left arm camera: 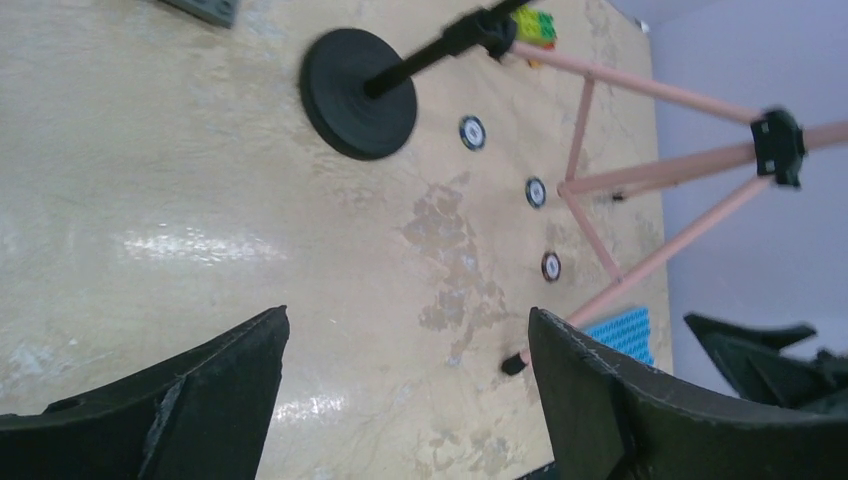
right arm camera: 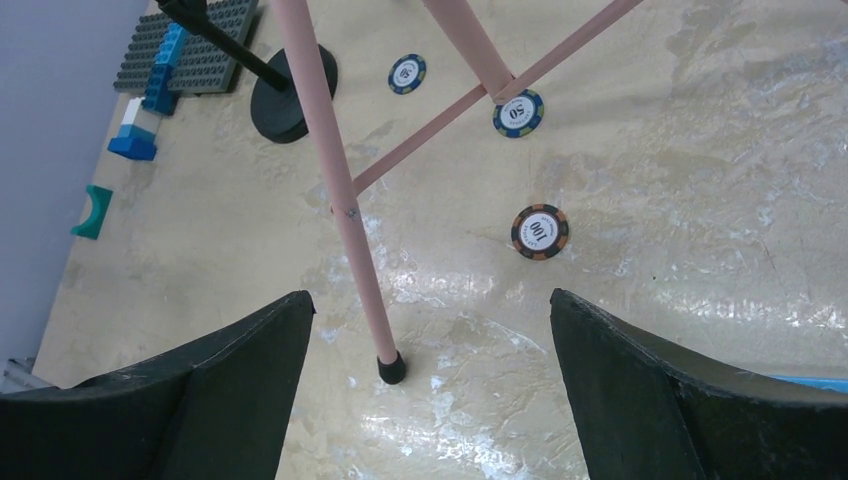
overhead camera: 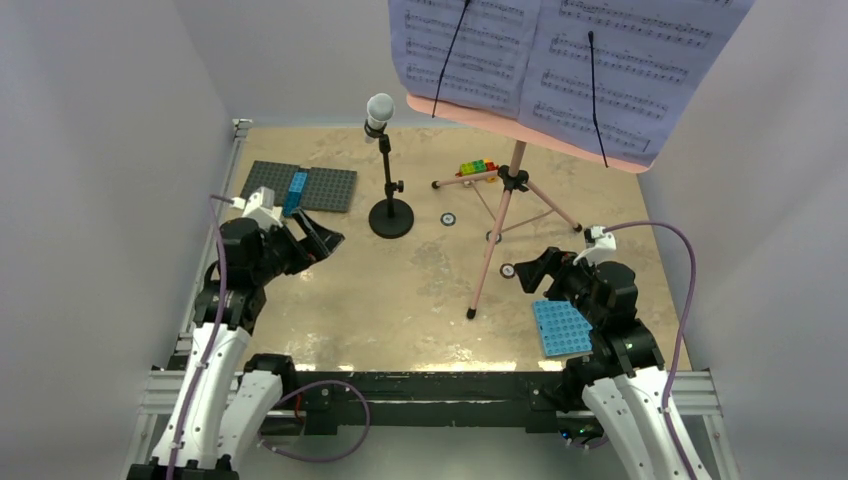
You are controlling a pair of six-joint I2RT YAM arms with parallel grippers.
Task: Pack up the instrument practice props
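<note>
Far to the left of the music stand (overhead camera: 513, 178), the left gripper (overhead camera: 318, 236) hangs well above the tabletop (overhead camera: 420, 290). Its jaws are spread wide and hold nothing. Behind it, also well left of the music stand, a grey studded plate (overhead camera: 330, 188) lies flat with a blue brick strip (overhead camera: 296, 192) on it.

Closer in on the music stand's left, the mic stand (overhead camera: 388, 175) stands upright on its round black base, long axis vertical. The microphone (overhead camera: 379, 110) sits at its top, head pointing up.

Three chips lie flat among the music stand's legs. The orange-rimmed chip (right arm camera: 540, 231) reads "100" and the blue chip (right arm camera: 518, 113) reads "50". The farther chip (right arm camera: 407, 73) has a number on it too.

The music stand itself is upright on three splayed pink legs, with its post vertical and its desk facing the arms. The sheet-music pages (overhead camera: 560, 60) on the desk show printed staves under two thin black wires, but no words can be read. Coloured bricks (overhead camera: 477, 168) sit just behind the music stand's left leg.

Right of the music stand's near leg, the right gripper (overhead camera: 530, 278) also has its jaws wide apart and holds nothing. A blue studded plate (overhead camera: 561, 328) lies at the music stand's near right, beside that arm.

The tabletop is beige, mottled and glossy with glare. Plain pale walls (overhead camera: 110, 150) close in the left, back and right sides.
</note>
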